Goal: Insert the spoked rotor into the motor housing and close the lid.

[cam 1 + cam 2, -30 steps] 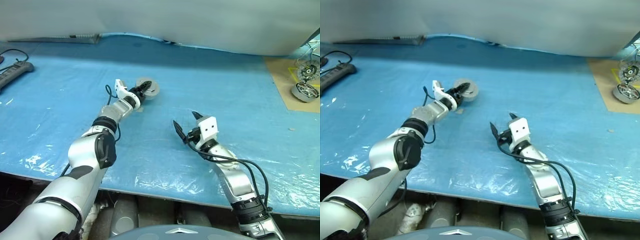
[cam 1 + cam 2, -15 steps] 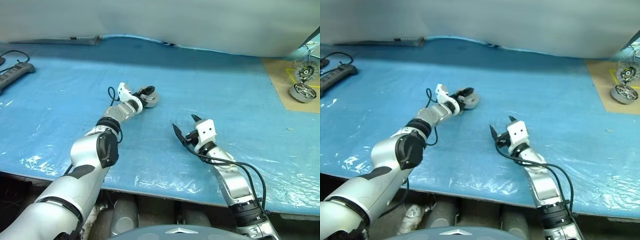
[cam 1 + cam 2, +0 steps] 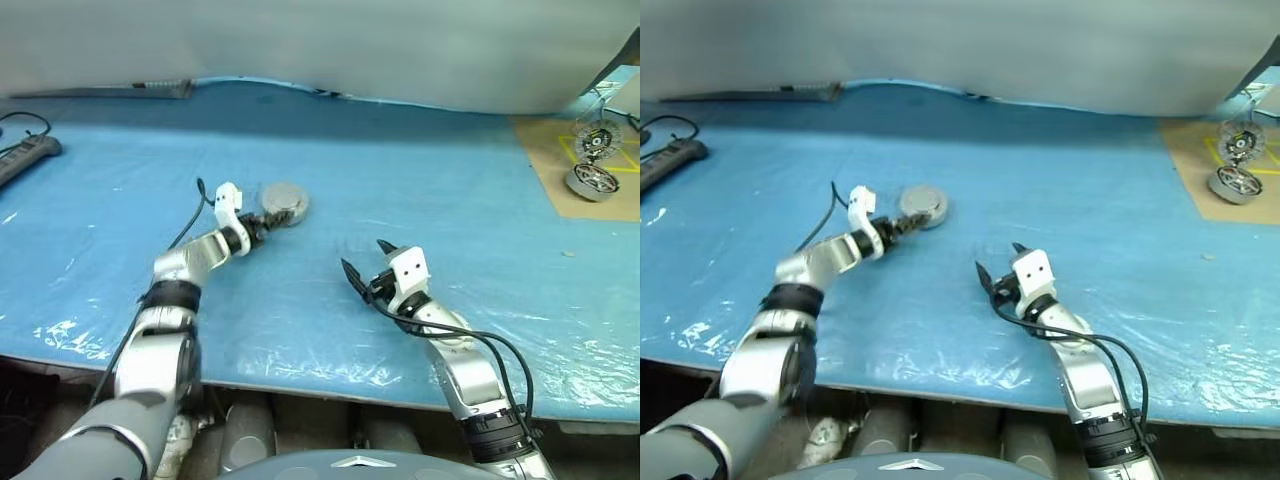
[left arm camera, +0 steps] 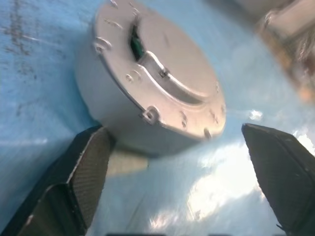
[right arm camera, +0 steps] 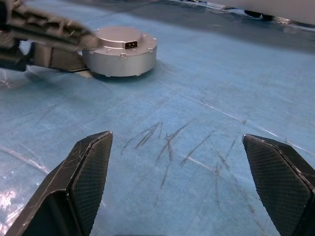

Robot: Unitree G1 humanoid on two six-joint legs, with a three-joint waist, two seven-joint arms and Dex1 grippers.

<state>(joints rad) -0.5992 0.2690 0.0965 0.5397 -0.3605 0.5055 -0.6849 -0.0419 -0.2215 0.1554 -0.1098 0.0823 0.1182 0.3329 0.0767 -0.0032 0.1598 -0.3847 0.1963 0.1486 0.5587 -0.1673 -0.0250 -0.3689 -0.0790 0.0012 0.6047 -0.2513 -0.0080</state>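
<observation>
Apparently the motor housing already sits shut on the blue worktop with its lid flat on top, so I judge the job all but finished. My left gripper is just beside it, jaws spread, and my right gripper, well apart, is equally wide. I can't see the rotor, presumably inside.

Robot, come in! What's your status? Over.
Both pincers open, empty. Left pincer beside the motor housing, lid shut. Right pincer hovering apart. Nothing in the way.
</observation>
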